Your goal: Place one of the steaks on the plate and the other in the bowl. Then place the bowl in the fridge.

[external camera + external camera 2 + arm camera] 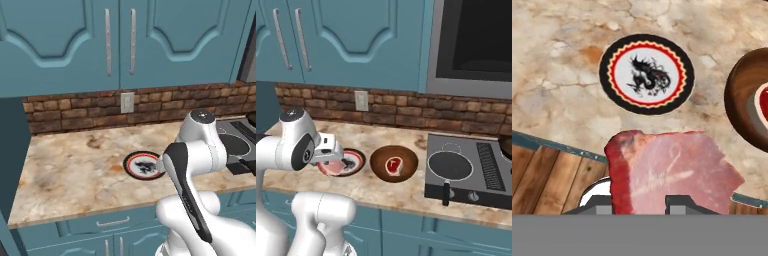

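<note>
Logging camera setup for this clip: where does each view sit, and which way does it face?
Left base view: behind the arm's left, looking forward and down at the counter and plate; white arm at lower right.
Right base view: behind its right, same counter, bowl, stove; arm at lower left.
Hand view: on the hand, looking down past the jaws, shut on the pale steak.
All three share the plate.

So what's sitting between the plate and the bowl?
Nothing: in the hand view, bare counter separates the plate from the bowl.
</note>
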### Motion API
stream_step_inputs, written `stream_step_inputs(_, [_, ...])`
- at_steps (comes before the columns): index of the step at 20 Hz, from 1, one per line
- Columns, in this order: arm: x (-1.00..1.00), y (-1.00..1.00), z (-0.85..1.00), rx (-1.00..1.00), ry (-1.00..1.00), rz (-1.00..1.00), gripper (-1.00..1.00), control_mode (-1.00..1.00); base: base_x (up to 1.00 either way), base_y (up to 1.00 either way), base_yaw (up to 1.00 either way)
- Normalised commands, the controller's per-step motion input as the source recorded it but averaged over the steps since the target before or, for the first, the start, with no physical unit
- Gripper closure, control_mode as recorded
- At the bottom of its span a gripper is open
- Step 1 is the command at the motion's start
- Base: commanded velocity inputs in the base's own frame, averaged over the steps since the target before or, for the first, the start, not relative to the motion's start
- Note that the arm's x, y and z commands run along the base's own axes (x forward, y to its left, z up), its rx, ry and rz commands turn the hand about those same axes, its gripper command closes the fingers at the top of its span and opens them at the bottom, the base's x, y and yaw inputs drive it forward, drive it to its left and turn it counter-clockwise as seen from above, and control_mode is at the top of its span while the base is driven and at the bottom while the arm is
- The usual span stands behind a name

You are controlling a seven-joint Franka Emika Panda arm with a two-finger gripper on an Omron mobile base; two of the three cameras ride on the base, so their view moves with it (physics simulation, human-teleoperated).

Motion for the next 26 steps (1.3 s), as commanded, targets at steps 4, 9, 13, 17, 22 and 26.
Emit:
stream_step_inputs(4, [0.00,0.00,0.00,0.00,0.00,0.00,1.00,1.00,0.39,0.00,0.00])
stream_step_inputs(9, [0.00,0.00,0.00,0.00,0.00,0.00,1.00,1.00,0.23,0.00,0.00])
stream_step_inputs(13, [0.00,0.00,0.00,0.00,0.00,0.00,1.00,1.00,0.19,0.00,0.00])
stream_step_inputs(17, [0.14,0.00,-0.06,0.00,0.01,0.00,1.00,-1.00,0.12,0.00,0.00])
stream_step_inputs(22, [0.35,0.00,-0.18,0.00,0.02,0.00,1.00,-1.00,0.00,0.00,0.00])
stream_step_inputs(26, [0.40,0.04,-0.31,0.00,0.01,0.00,1.00,-1.00,0.00,0.00,0.00])
